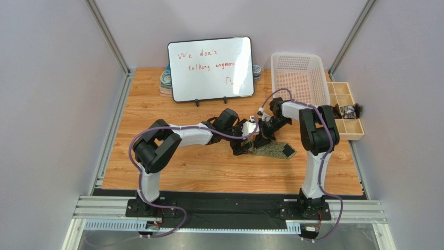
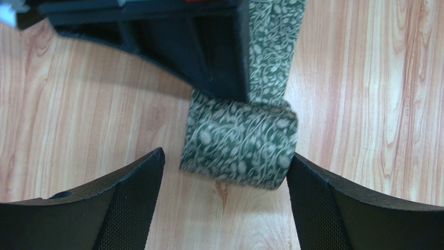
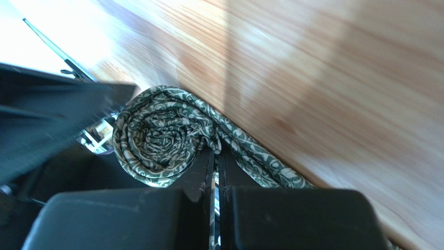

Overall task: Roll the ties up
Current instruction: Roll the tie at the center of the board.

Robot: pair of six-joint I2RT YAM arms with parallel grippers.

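The tie [image 1: 272, 150], green with a pale leafy pattern, lies right of the table's middle with its pointed tip toward the right. Part of it is wound into a roll [image 2: 239, 146], and a flat strip [image 2: 273, 47] runs on from the roll. My left gripper [image 2: 225, 156] is open, its fingers [image 2: 130, 208] standing on either side of the roll's near end without pinching it. In the right wrist view the roll's spiral end [image 3: 156, 135] shows. My right gripper [image 3: 214, 156] is shut on a fold of the tie where the strip leaves the roll. Both grippers meet at the roll [image 1: 250, 139].
A whiteboard [image 1: 211, 67] with red writing stands at the back. To its right sits a white mesh basket [image 1: 298, 78], then a wooden compartment tray [image 1: 346, 112] with small items. Tape rolls [image 1: 165, 80] lie behind the whiteboard's left edge. Bare wood [image 1: 172, 166] lies left and in front.
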